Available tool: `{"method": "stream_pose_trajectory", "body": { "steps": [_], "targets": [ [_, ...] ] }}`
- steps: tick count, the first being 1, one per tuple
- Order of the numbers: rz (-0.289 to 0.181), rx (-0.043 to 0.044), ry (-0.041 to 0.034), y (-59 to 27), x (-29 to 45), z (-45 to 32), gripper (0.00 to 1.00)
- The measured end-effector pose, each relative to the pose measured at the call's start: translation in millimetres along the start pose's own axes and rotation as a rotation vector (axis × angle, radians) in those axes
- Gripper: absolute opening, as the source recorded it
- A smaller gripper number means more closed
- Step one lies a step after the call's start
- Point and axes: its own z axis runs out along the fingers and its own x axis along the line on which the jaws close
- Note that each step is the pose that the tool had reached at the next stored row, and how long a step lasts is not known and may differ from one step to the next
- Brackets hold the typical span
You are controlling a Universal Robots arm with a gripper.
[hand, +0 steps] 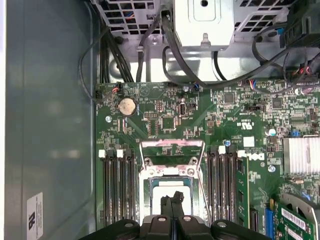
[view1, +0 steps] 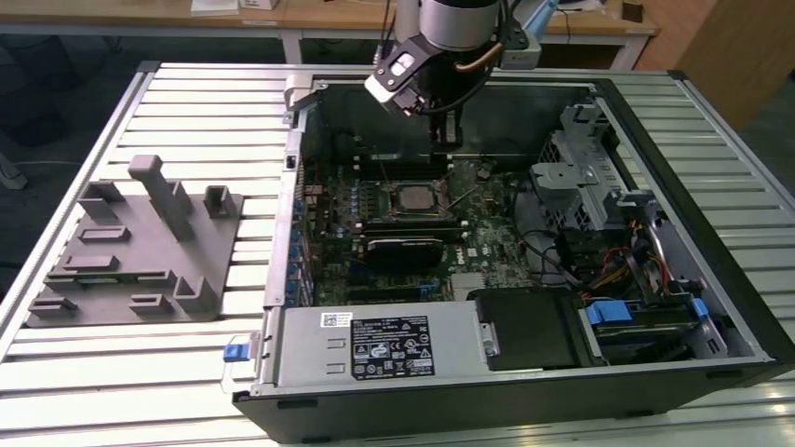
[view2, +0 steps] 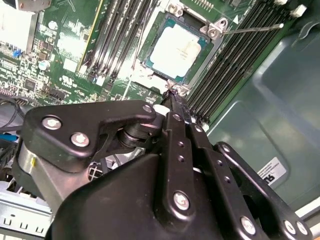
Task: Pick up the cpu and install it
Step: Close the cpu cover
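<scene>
The tool [view1: 445,142] hangs inside the open computer case [view1: 497,402], upper centre of the exterior view. Its two black fingers are pressed together with nothing between them. Just below the fingertips sits the cpu [view1: 410,197], flat in its socket on the green board, and I can't tell whether the tips touch it.

In the first wrist view the tool [hand: 172,199] covers the middle of the cpu [hand: 172,185], so a pale silvery strip is what can be seen of the chip. The second wrist view gives the cpu [view2: 176,50] cleanly: square, matte metal, thin dark rim. The tool's bolted black links fill the foreground there, hiding much of the board.

It's crowded around the socket. The bare metal load frame [hand: 172,150] is flipped open, and a thin wire lever [view2: 252,29] sticks out. Rows of black memory slots [hand: 117,185] flank both sides. Nearby are a coin battery [hand: 127,106], a finned heat sink [hand: 300,155] and looping dark cables [hand: 170,50].

In the exterior view, a black module [view1: 404,251] lies below the socket. A grey power supply [view1: 372,346] sits lower centre and a perforated drive cage [view1: 572,168] to the right. At the exterior view's left, a grey plastic tray [view1: 137,242] with upright posts rests on the slatted aluminium bench [view1: 199,93].
</scene>
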Motion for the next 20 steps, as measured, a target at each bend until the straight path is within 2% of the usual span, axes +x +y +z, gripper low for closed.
{"method": "stream_pose_trajectory", "body": {
  "steps": [20],
  "targets": [
    [0.000,0.0000,0.0000,20.1,0.7,0.5,0.11]
  ]
}}
